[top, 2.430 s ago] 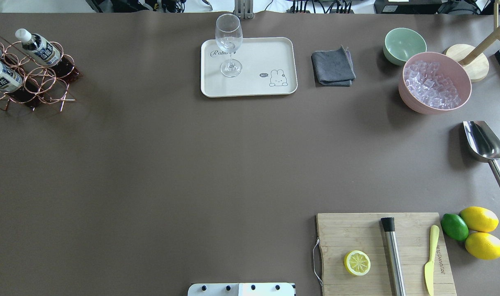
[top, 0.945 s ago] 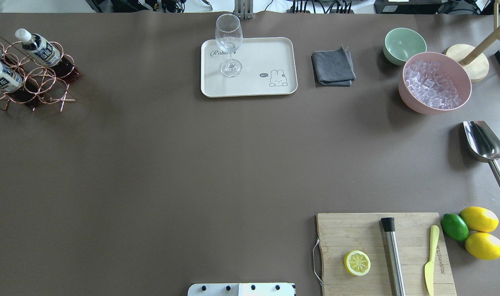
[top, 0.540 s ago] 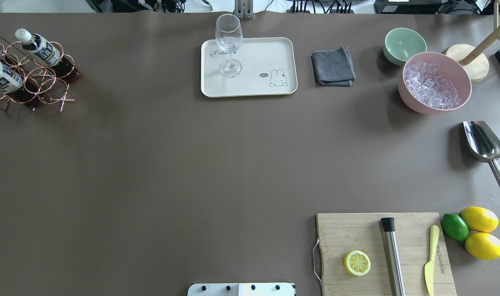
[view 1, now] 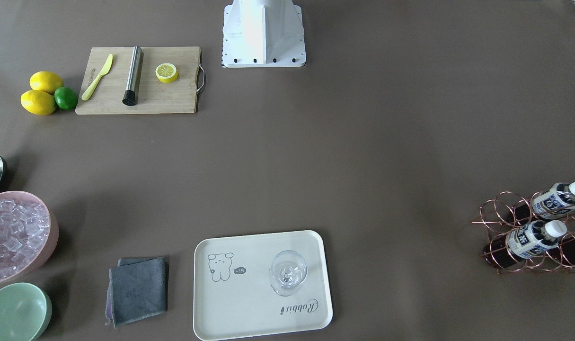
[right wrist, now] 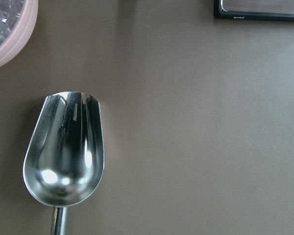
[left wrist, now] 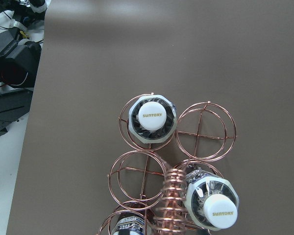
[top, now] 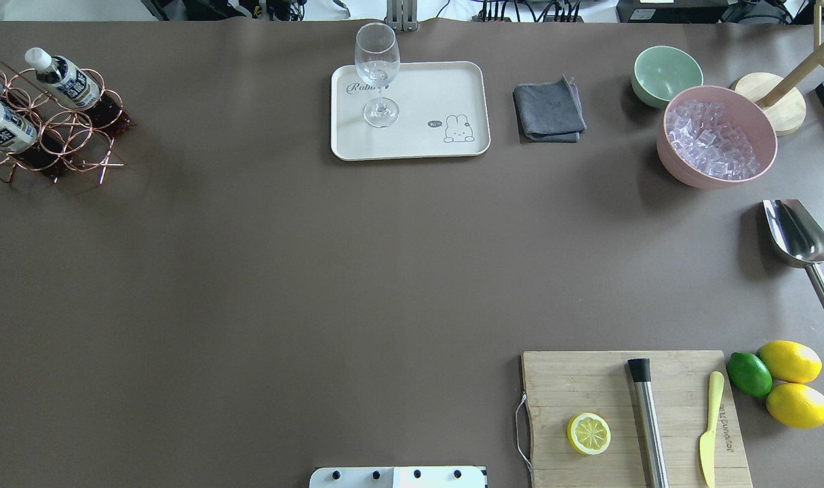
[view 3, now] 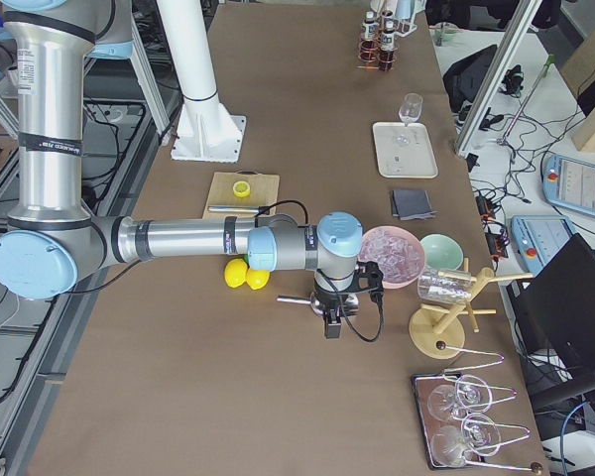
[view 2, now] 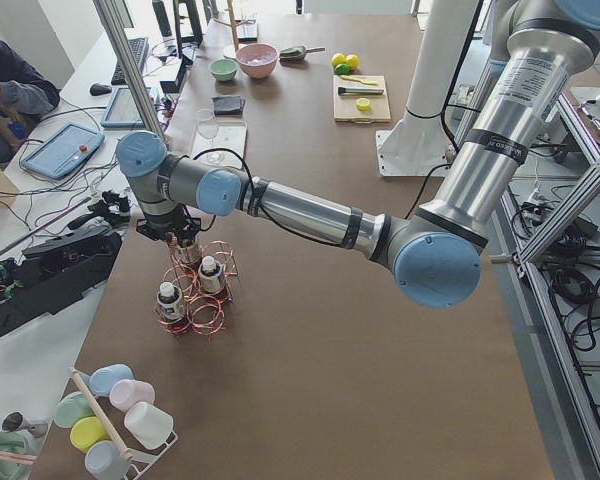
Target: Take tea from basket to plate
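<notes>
3 tea bottles sit in the wire carrier, well apart from the tray

3 tea bottles [top: 66, 78] stand upright in the rose-gold wire carrier [top: 79, 139] at the far-left corner of the bench [top: 317, 271]. In the left wrist cam, 1 white SUNTORY cap sits near mid-view. A 2nd is lower right, just beside the coil handle [left wrist: 170, 200], and the 3rd is cut off by the bottom edge. 2 rings next to them show bare bench through the wire.

The cream tray [top: 439, 88] w/ the bunny drawing lies at the far edge, mid-bench, well apart from the carrier. A stemmed wine glass [top: 378, 74] stands on its left part.

The left arm [view 2: 310, 215] reaches out so the left jaws hang right over the carrier. They show only in the side cam, so I can't tell if they're released or clenched. The right arm [view 3: 178, 240] holds the right jaws above the steel scoop [right wrist: 63, 156], near the pink bowl of ice [top: 717, 135]. Same there: can't tell.

Also on the bench: a grey cloth [top: 548, 112] between the tray and a mint-green bowl [top: 666, 71]. On the near right, a wooden cutting board [top: 567, 379] carries a lemon half [top: 589, 434], a steel rod [top: 648, 420] and a yellow knife [top: 710, 427]. 2 lemons [top: 790, 361] and 1 lime [top: 749, 374] lie just beside it.
</notes>
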Robot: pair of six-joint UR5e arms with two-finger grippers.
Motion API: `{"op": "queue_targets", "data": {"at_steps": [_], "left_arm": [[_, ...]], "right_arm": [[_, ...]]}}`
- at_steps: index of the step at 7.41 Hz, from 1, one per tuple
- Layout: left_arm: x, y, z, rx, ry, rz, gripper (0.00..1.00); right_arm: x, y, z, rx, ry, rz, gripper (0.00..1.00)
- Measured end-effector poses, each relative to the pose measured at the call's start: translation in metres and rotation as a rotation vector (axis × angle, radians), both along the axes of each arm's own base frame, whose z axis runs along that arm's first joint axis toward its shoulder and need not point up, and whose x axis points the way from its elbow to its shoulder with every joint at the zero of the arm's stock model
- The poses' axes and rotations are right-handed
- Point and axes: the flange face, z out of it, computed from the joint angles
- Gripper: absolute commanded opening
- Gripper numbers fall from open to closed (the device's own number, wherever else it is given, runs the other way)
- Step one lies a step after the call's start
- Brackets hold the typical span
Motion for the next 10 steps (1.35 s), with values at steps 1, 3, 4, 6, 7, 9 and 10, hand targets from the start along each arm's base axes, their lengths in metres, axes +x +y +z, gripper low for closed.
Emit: {"op": "queue_targets", "data": {"at_steps": [1,3,4,6,7,9,10], "left_arm": [[0.000,0.000,0.000,-0.002,0.000,-0.001,0.00],[-0.003,0.000,-0.003,-0.001,0.005,-0.003,0.00],[-0.006,0.001,-0.007,0.002,0.025,-0.004,0.00],[-0.017,0.006,-0.023,0.030,0.057,-0.013,0.00],[-0.022,0.011,-0.032,0.047,0.063,-0.018,0.00],[-0.026,0.020,-0.057,0.029,0.067,-0.028,0.00],[-0.026,0.026,-0.079,0.004,0.063,-0.032,0.00]], "right_arm": [[0.000,0.000,0.000,0.000,0.000,0.000,1.00],[0.000,0.000,-0.001,0.002,0.000,0.000,1.00],[0.001,0.000,-0.002,0.003,0.000,0.001,1.00],[0.003,0.001,-0.002,0.004,0.000,0.006,1.00],[0.005,0.001,-0.002,0.004,0.000,0.009,1.00],[0.007,0.002,-0.002,0.004,-0.001,0.014,1.00],[0.010,0.002,-0.002,0.004,0.000,0.021,1.00]]}}
